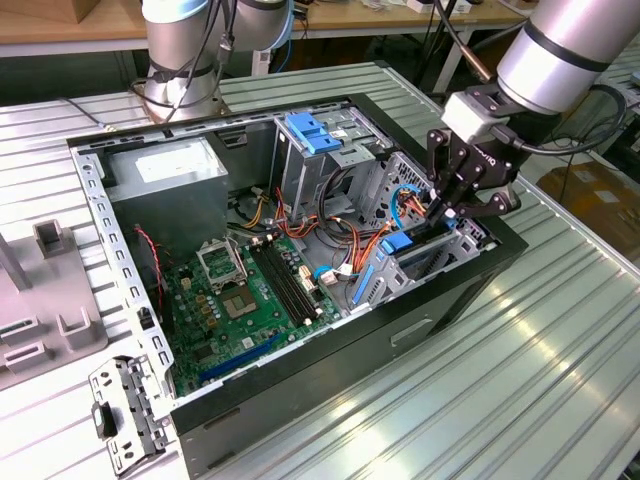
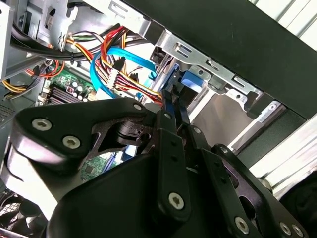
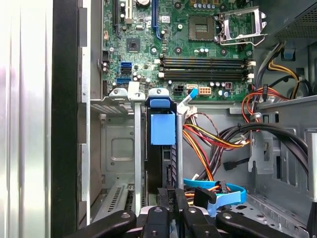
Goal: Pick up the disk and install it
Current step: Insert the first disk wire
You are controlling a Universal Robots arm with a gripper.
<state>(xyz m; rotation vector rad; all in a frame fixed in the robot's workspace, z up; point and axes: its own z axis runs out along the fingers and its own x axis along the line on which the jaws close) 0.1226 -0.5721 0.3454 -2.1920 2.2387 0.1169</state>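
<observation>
The gripper (image 1: 447,213) is clenched on the disk (image 3: 163,148), which stands on edge, partly down in the drive bay (image 3: 119,148) at the exterior view's right. Slight tilt could jam its blue carrier against the bay rails, or snag the orange cables (image 3: 203,141) just beside it.

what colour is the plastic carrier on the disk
Blue; the disk's carrier shows best in the first wrist view.

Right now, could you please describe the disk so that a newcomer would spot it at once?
Inside the open black computer case, find the metal drive bay beside the green motherboard. The disk stands edgewise there, under the gripper; its bright blue plastic carrier sets it apart.
</observation>
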